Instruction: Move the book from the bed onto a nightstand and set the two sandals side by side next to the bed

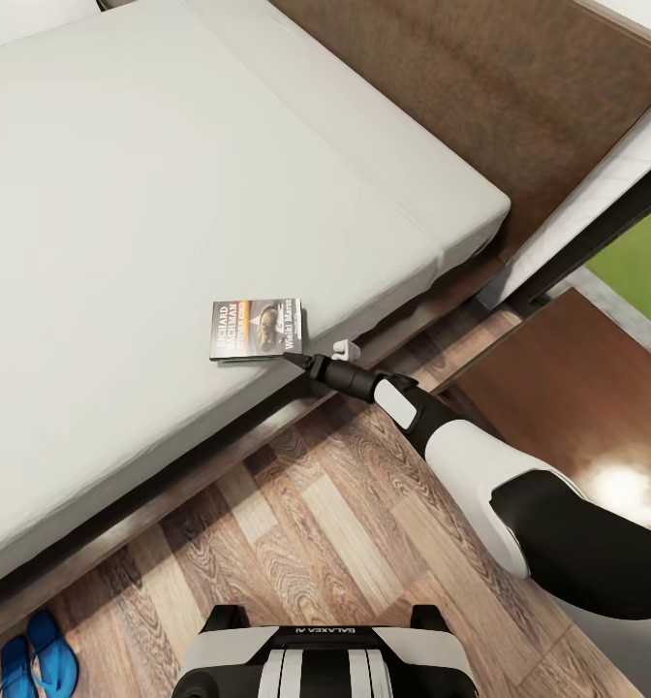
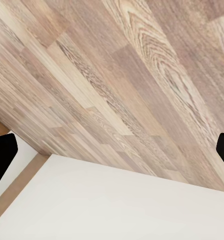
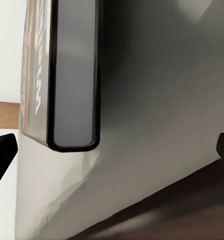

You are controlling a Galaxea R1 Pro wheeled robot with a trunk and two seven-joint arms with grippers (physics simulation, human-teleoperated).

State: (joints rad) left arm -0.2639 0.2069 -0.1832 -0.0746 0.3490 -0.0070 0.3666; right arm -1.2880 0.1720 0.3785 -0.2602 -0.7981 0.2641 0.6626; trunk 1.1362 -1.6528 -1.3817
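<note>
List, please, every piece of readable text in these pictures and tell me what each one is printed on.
"RICHARD": white lettering on the book lying near the edge of the bed.
Second white line and orange line on the same cover: too blurred to read with confidence.
"GALAXEA AI": on the robot's trunk, seen upside down in the head view.
Lettering on the book's cover in the right wrist view: smeared, unreadable.
</note>
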